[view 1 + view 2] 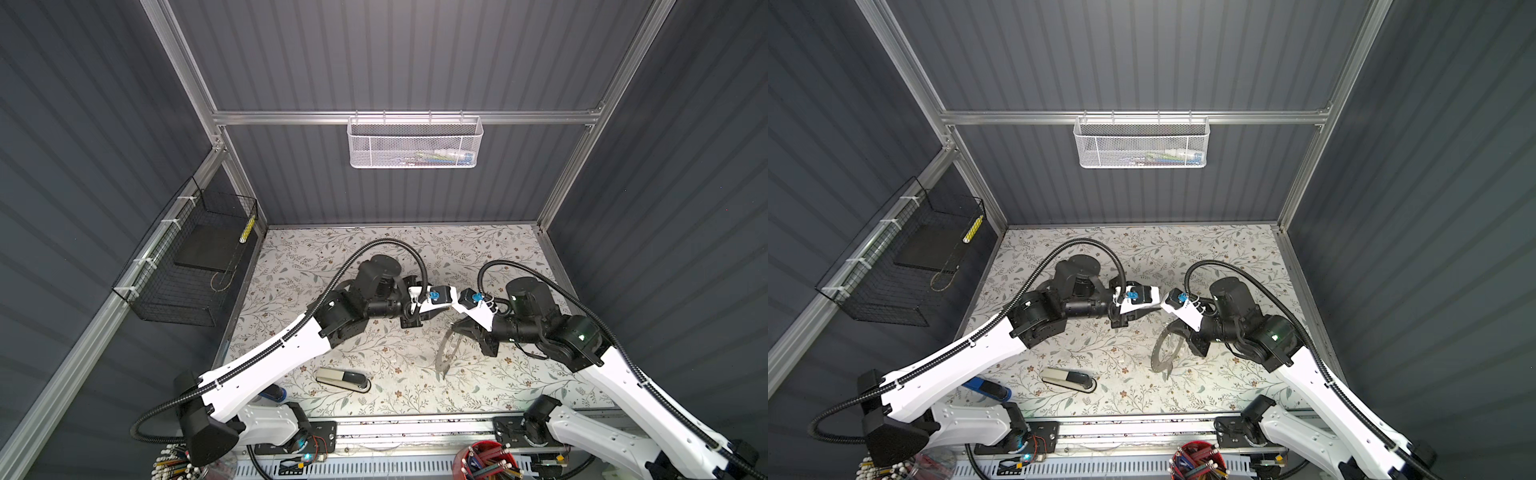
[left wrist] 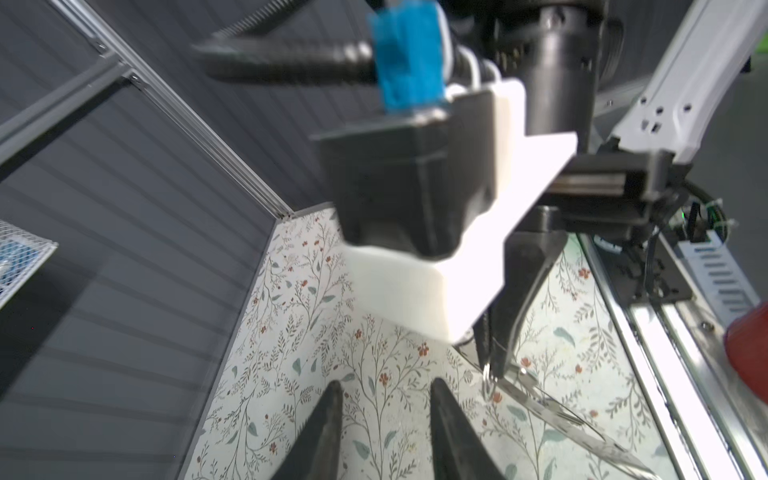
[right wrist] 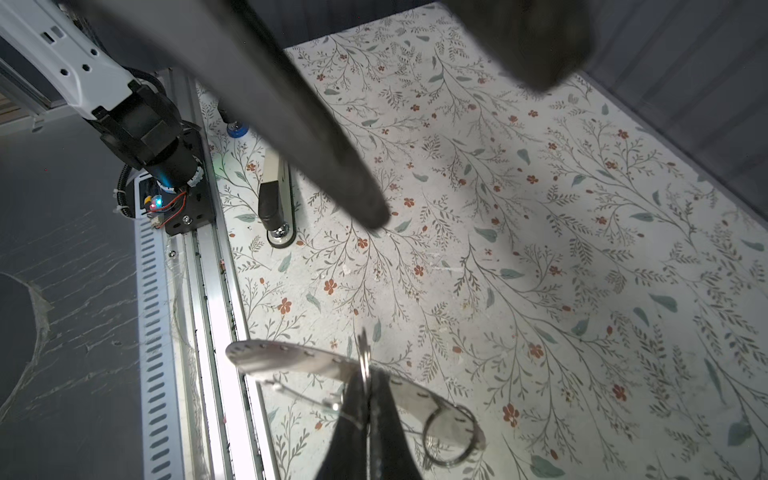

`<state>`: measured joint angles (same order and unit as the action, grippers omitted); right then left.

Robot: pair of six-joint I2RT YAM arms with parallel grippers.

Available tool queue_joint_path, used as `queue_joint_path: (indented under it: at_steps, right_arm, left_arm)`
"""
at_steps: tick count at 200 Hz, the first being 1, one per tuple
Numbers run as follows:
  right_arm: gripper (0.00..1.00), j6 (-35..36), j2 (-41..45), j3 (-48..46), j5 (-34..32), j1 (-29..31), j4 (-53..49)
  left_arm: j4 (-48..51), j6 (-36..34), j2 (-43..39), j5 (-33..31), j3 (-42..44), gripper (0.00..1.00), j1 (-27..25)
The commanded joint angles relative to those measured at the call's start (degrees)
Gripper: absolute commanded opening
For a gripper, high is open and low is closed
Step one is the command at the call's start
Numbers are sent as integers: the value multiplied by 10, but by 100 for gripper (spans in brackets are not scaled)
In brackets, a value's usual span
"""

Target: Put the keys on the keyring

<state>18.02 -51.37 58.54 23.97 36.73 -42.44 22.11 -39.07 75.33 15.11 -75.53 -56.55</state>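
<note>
The keyring (image 1: 442,357) is a large flat grey metal ring with tiny holes round its band (image 3: 291,357). It hangs tilted above the floral mat, right of centre in both top views. My right gripper (image 3: 368,374) is shut on its band, and a small split ring (image 3: 449,432) hangs on the band beside the fingers. My left gripper (image 2: 386,386) is open with nothing between its fingers. It hovers close to the left of the right gripper (image 1: 455,330), and its dark fingers (image 3: 324,158) reach over the mat. The keys are out of view.
A grey-and-black stapler (image 1: 343,379) lies on the mat near the front, with a blue object (image 1: 272,392) under the left arm. A black wire basket (image 1: 187,270) hangs on the left wall and a white mesh basket (image 1: 415,143) on the back rail. A red pencil cup (image 1: 486,461) stands in front.
</note>
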Motion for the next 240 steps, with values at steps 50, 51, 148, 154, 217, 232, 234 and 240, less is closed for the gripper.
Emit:
queue_joint_path:
  at_steps: [50,51,148,154,217,232,234,240]
  right_arm:
    - [0,-22,-30,45,-2,-3,-54]
    - [0,-22,-31,45,-1,-3,-54]
    - [0,-45,-40,36,15,-3,-31]
    - [0,-45,-40,36,15,-3,-29]
    - [0,-37,-40,36,25,-3,-30]
    - [0,-34,-39,36,27,-3,-27]
    - [0,-34,-39,37,28,-3,-27]
    - [0,-33,-39,37,28,-3,-25]
  left_arm:
    - [105,-63,43,-96,-44,35,-41]
    - [104,-62,43,-96,-43,35,-41]
    - [93,-63,65,-90,-50,35,-62]
    - [92,-63,66,-91,-50,34,-63]
    - [91,-67,78,-92,-67,23,-66]
    - [94,-69,82,-90,-73,21,-65]
    - [94,-69,82,-89,-73,21,-66]
    - [94,-70,83,-87,-74,19,-66]
